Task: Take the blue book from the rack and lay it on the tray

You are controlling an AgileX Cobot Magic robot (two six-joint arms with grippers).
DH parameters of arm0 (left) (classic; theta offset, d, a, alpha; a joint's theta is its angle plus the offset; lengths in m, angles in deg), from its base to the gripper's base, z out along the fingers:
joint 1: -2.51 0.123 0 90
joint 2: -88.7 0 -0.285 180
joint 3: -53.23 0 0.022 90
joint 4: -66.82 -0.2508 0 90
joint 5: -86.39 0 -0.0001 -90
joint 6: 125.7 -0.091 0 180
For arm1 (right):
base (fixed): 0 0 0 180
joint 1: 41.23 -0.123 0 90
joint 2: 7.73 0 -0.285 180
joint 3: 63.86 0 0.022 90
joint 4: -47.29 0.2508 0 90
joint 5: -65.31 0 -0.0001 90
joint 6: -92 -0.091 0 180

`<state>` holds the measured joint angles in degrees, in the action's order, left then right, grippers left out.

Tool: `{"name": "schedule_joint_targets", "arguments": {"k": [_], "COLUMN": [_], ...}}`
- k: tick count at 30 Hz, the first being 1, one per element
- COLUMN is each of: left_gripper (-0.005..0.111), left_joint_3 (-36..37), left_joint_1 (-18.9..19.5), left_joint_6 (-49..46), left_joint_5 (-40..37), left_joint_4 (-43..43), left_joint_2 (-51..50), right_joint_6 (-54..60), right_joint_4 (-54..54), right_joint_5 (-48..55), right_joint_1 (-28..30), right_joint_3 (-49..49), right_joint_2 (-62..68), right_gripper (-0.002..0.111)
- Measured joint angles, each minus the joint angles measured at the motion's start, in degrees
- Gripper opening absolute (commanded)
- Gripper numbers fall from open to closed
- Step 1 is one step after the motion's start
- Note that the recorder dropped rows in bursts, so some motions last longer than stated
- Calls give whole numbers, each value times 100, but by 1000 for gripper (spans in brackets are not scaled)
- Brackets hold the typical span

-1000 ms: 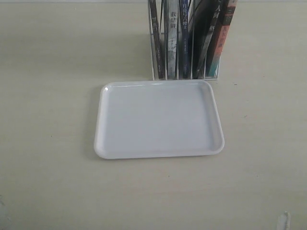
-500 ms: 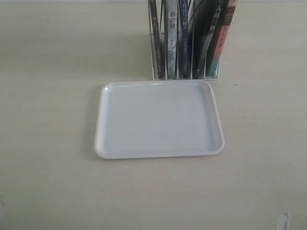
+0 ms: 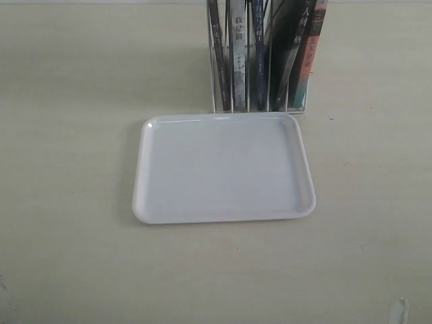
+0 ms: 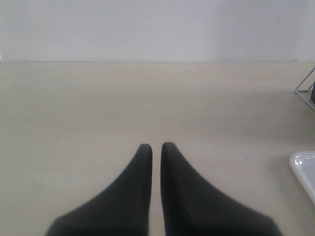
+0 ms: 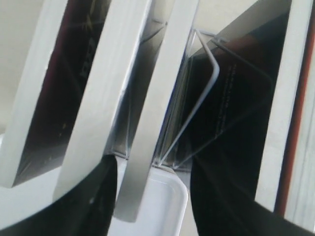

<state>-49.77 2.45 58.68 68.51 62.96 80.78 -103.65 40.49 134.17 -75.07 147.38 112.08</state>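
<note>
The blue book [image 3: 259, 61] stands upright in the wire rack [image 3: 214, 94] at the back, third from the left, between a grey-spined book and a leaning black one. The white tray [image 3: 223, 119] lies empty directly in front of the rack. Neither gripper shows in the exterior view. Seen from above in the right wrist view, my right gripper [image 5: 150, 167] is open. Its fingers straddle the page edge of the thin third book [image 5: 157, 88], which stands in the blue book's slot, without touching it. My left gripper [image 4: 156, 146] hovers shut over bare table, holding nothing.
Other books fill the rack: a dark one [image 3: 217, 54], a grey-spined one [image 3: 237, 61], a leaning black one [image 3: 287, 54] and a red-spined one [image 3: 309, 54]. The left wrist view catches the tray's corner [image 4: 305, 169] and a bit of rack wire [image 4: 305, 86].
The rack and its books have shifted slightly to the left in the exterior view. The tray has not moved.
</note>
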Motion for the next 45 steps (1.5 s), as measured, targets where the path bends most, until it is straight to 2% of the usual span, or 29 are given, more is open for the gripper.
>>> {"name": "schedule_joint_targets", "arguments": {"k": [8, 14, 18, 25, 27, 38, 45], "left_gripper": [6, 6, 6, 6, 6, 6, 6], "left_joint_3": [0, 0, 0, 0, 0, 0, 0], "left_joint_1": [0, 0, 0, 0, 0, 0, 0], "left_joint_6": [0, 0, 0, 0, 0, 0, 0], "left_joint_5": [0, 0, 0, 0, 0, 0, 0], "left_joint_4": [0, 0, 0, 0, 0, 0, 0], "left_joint_2": [0, 0, 0, 0, 0, 0, 0], "right_joint_6": [-103, -189, -229, -229, -229, -229, -229], "right_joint_4": [-22, -33, -67, -145, -145, -166, -237], "right_joint_5": [-67, -113, -102, -78, -78, -52, -42], "right_joint_1": [0, 0, 0, 0, 0, 0, 0], "right_joint_3": [0, 0, 0, 0, 0, 0, 0], "right_joint_2": [225, 227, 237, 237, 237, 188, -397], "right_gripper": [43, 14, 6, 4, 0, 0, 0]}}
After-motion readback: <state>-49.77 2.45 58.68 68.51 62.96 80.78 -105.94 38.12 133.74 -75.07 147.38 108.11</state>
